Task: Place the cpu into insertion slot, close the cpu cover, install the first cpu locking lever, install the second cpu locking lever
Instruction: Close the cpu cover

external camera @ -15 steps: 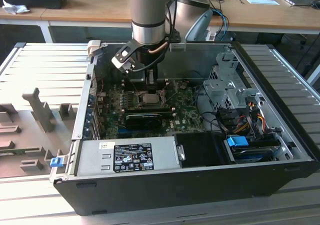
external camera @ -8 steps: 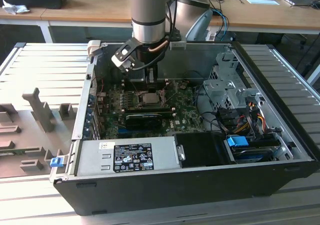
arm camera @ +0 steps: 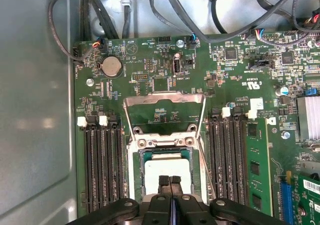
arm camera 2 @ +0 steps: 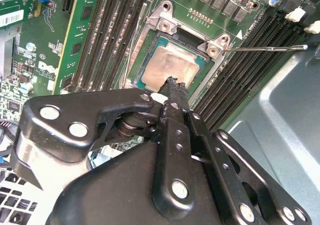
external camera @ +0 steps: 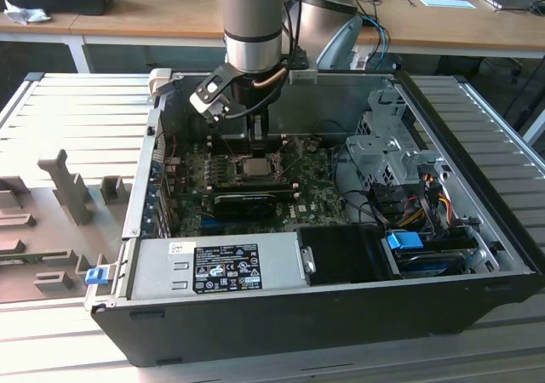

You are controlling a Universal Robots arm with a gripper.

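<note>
Ribbed metal table (external camera: 68,102) in a workroom, wooden desks (external camera: 128,17) along the back. On the table, an open computer case (external camera: 341,315) with its green board (external camera: 311,191) facing up and a grey power supply (external camera: 221,264) against the near wall. Reaching down into the case from above, the arm (external camera: 251,25), with the gripper (external camera: 255,145) low over the middle of the board.

In the second wrist view, the cpu (arm camera 2: 172,62), dull silver on top, lying flat inside the insertion slot (arm camera 2: 165,20), green edges showing all round it. Fingertips (arm camera 2: 173,85) pressed together with nothing between them, poised right at the near edge of the chip; touching or just above, impossible to tell.

In the first wrist view, the cpu cover (arm camera: 165,99) swung open, its thin silvery frame standing back beyond the socket, bare board visible through its square window. Beyond the cover, a round coin battery (arm camera: 111,65).

One thin locking lever (arm camera 2: 265,48) unlatched, stretching out from the socket corner across the black memory slots (arm camera 2: 110,35).
</note>
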